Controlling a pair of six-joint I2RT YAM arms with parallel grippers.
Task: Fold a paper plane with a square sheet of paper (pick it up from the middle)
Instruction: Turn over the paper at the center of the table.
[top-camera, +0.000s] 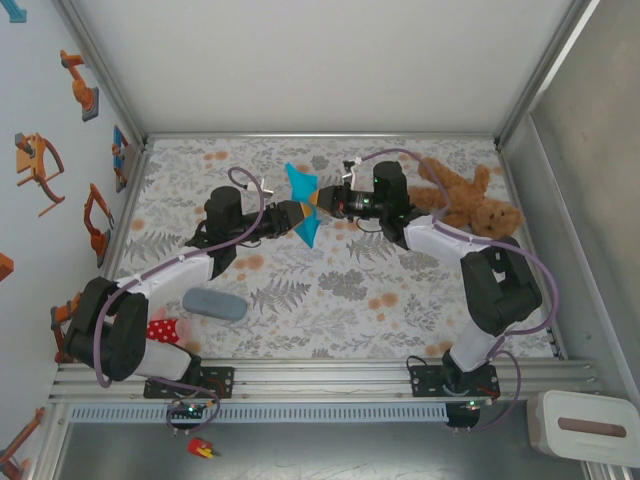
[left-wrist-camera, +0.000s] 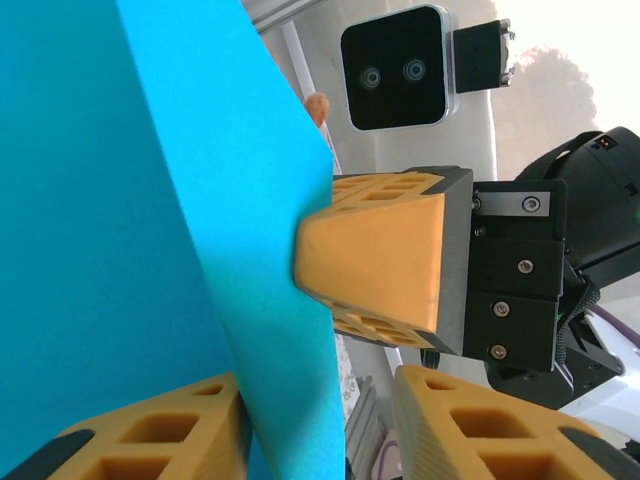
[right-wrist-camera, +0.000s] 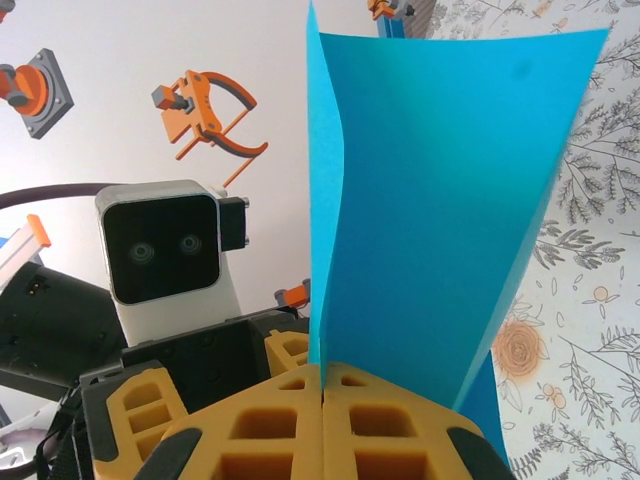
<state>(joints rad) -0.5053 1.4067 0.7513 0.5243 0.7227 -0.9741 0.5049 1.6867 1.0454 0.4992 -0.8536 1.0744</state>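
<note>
Arms are extended from their bases at the near edge toward the middle of the table (top-camera: 330, 290), where the tools meet. The left arm (top-camera: 170, 270) is laid out low and long, running up and to the right, with the left tool (top-camera: 292, 216) pointed right. The square sheet of paper (top-camera: 303, 203) is held in the air between the two tools, clear of the table and standing on edge. The right arm (top-camera: 495, 285) is folded at a sharp elbow and angled back to the left, with the right tool (top-camera: 322, 199) pointed left.

From above, the grips are too small to be read. By the left wrist camera, the left tool's fingers (left-wrist-camera: 150, 440) are shown standing apart with the sheet's edge passing between them. The paper is close against one finger and a gap is seen beside the other, so this tool is open around the sheet, not clamped. By both wrist cameras, the right tool is shown closed on the sheet, its pads (right-wrist-camera: 260, 425) pressed together with the paper pinched in the seam.

The sheet is thin, plain and turquoise-blue, bent into two smooth faces. The fingers are moulded in orange with hollow cells. The table is covered with a print of grey leaves and orange flowers. A grey-blue rounded case (top-camera: 213, 303) is laid near the left arm, and a brown plush teddy bear (top-camera: 472, 203) beside the right arm.
</note>
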